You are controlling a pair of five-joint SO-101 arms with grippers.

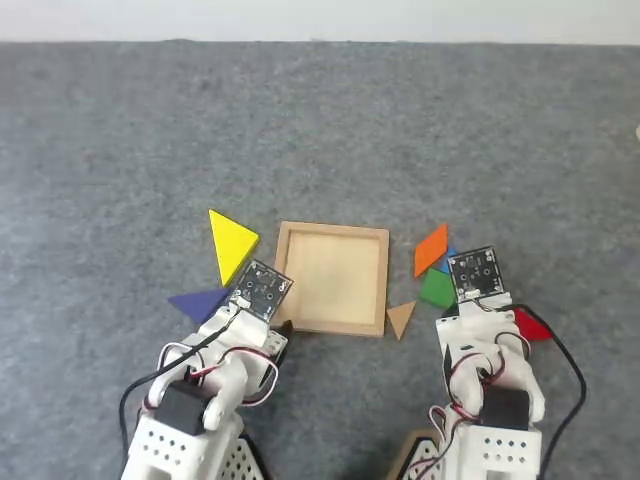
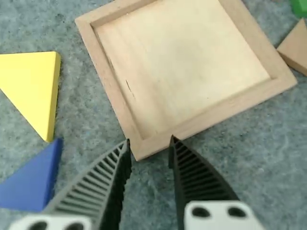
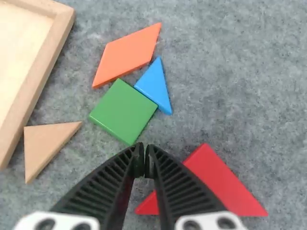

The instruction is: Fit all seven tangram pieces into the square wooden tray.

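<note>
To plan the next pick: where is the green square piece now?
In the high view, the green square piece lies right of the square wooden tray, beside the orange parallelogram piece.

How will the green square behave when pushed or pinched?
Probably rigid: the green square looks like a thick slab. Lying flat on fuzzy carpet, it should drag, not roll. The blue triangle abuts it, so a push likely shifts both.

A grey, felt-like mat (image 1: 330, 130) with a mottled, fibrous texture spreads edge to edge under soft, even light, and 1 plain, pale strip of wall (image 1: 320, 20) runs along its far side.
</note>
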